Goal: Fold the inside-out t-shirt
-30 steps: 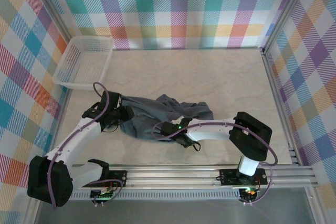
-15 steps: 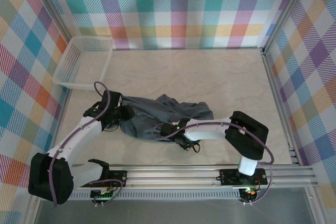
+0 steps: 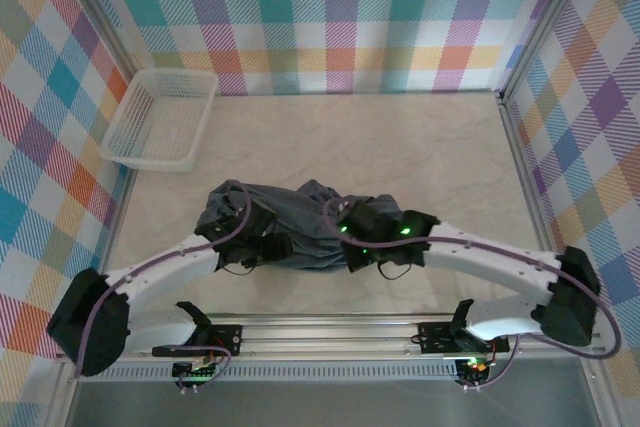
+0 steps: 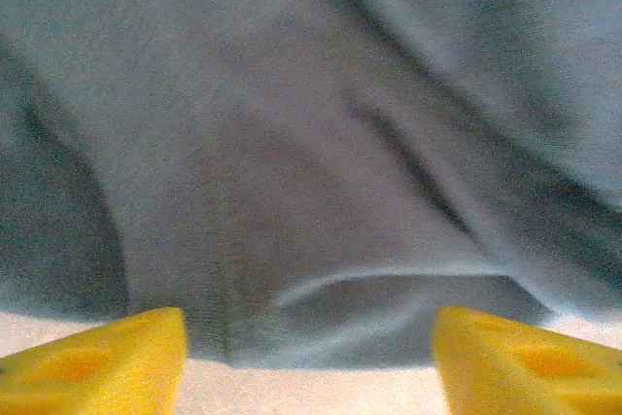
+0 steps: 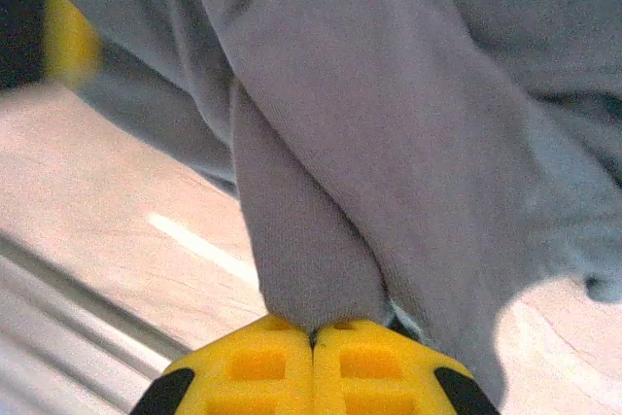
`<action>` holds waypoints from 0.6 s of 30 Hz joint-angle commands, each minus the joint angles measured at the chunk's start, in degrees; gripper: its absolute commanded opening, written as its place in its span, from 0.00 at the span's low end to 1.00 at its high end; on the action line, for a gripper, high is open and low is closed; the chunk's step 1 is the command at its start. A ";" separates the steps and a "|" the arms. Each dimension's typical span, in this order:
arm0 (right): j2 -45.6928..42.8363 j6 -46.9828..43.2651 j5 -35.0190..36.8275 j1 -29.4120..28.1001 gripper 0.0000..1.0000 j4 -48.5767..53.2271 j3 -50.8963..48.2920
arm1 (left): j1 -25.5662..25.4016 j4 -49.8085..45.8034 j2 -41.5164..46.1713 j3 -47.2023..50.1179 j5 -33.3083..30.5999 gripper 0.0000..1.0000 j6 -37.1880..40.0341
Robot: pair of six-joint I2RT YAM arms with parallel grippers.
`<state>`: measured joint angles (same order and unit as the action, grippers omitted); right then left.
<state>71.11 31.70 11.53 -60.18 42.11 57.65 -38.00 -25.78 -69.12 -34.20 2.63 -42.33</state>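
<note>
The slate blue-grey t-shirt (image 3: 300, 222) of soft wrinkled fabric lies in a crumpled heap on the near half of the pale wooden bench (image 3: 400, 137), a little left of the middle. Its near edge is close to the silver metal rail (image 3: 330, 329) at the front of the bench.

The right claw (image 3: 362, 250) is at the near right edge of the heap. In the right wrist view its yellow fingers (image 5: 258, 368) are pressed together and pinch a narrow fold of the t-shirt (image 5: 389, 143).

The left claw (image 3: 262, 247) is at the near left side of the heap. In the left wrist view its fingers (image 4: 107, 366) are spread wide with nothing between them. The hem of the t-shirt (image 4: 311, 143) runs across just ahead of them, on the bench.

The far half and the right side of the bench are bare. The white plastic mesh basket (image 3: 150, 161) stands in the far left corner, a small gap from the t-shirt.
</note>
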 commanded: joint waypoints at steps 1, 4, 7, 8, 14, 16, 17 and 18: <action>-3.44 2.36 -8.33 3.99 0.00 -7.26 -3.02 | -0.67 -0.15 -6.49 0.91 -5.10 0.76 -1.59; -5.14 2.43 -10.76 7.13 0.00 -9.15 -3.83 | -0.67 1.94 -12.18 -1.01 -4.72 0.71 0.59; -4.88 0.63 -11.72 7.53 0.00 -7.94 -1.05 | -0.61 2.79 -12.10 -3.48 -6.46 0.23 1.67; -5.00 0.26 -12.07 7.53 0.00 -7.34 0.00 | -0.44 0.90 -10.71 -5.51 -8.44 0.10 2.56; -9.57 -1.80 -13.12 7.91 0.00 -5.49 9.64 | 13.64 -13.07 2.53 -29.02 -11.02 0.00 15.18; -10.86 -3.20 -14.01 7.96 0.00 -5.10 13.73 | 17.67 -16.41 2.69 -40.27 -9.44 0.00 18.78; -11.70 -3.90 -15.06 7.98 0.00 -5.39 15.61 | 18.61 -18.05 1.62 -46.90 -9.40 0.00 21.17; -12.40 -4.36 -16.33 7.98 0.00 -5.93 16.98 | 18.66 -18.86 0.16 -52.89 -9.26 0.00 22.97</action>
<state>61.91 30.24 -1.34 -52.47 37.21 70.13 -20.99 -39.70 -70.15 -75.13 -5.93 -28.18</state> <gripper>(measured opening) 0.047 0.065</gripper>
